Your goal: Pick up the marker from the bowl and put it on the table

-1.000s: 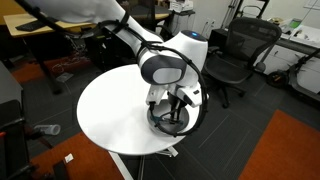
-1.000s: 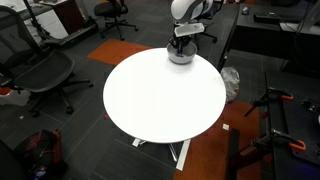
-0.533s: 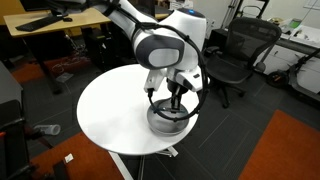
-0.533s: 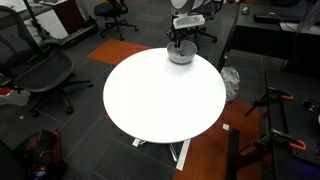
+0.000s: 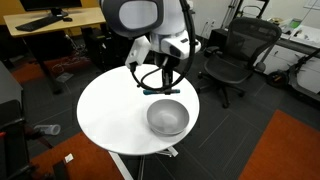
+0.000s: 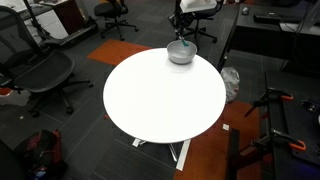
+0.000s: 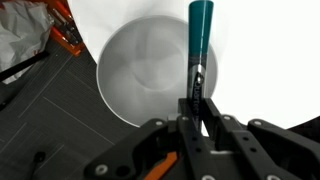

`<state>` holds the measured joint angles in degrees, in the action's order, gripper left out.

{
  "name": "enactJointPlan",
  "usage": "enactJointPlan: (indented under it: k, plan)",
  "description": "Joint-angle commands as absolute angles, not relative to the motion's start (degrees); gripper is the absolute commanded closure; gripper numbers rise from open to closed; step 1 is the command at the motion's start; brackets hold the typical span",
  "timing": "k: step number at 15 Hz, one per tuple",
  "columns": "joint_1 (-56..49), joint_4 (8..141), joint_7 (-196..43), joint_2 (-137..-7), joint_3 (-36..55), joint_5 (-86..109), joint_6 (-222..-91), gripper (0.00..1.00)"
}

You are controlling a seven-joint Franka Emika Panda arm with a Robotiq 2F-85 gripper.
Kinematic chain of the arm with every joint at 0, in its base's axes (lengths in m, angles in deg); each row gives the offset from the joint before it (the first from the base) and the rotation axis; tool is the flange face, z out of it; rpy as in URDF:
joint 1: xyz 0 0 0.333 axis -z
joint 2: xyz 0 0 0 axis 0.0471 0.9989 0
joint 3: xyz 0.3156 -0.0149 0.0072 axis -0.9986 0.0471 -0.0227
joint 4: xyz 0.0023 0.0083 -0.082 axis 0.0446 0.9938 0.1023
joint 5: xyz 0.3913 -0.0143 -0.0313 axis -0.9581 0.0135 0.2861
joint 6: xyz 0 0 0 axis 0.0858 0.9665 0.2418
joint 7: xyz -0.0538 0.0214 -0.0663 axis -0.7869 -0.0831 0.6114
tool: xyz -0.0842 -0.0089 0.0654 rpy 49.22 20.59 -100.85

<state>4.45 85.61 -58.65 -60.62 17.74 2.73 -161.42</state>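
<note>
My gripper (image 7: 197, 105) is shut on the marker (image 7: 199, 40), a thin teal-blue stick that points away from the jaws. I hold it in the air above the silver metal bowl (image 7: 150, 70), which looks empty. In both exterior views the gripper (image 5: 165, 82) (image 6: 184, 32) hangs clear above the bowl (image 5: 167, 118) (image 6: 181, 53). The bowl stands near the edge of the round white table (image 5: 110, 115) (image 6: 160, 100). The marker can be made out in both exterior views.
Black office chairs (image 5: 232, 55) (image 6: 40, 75) stand around the table. A wooden desk (image 5: 50, 25) is behind it. Orange carpet (image 5: 290, 150) and a white bag (image 6: 230, 82) lie on the floor beside the table.
My gripper was down in the bowl. It has risen up out of it with the marker held, and the arm has swung upward.
</note>
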Motion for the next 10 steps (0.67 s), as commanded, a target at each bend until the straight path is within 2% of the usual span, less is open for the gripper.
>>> enactJointPlan:
  k: [1,10]
  plan:
    - [1.85,95.15,-59.18,-69.57,18.05,6.14,-164.18,0.95]
    - [-3.06,108.29,-59.75,-80.14,13.6,13.06,-166.69,0.95]
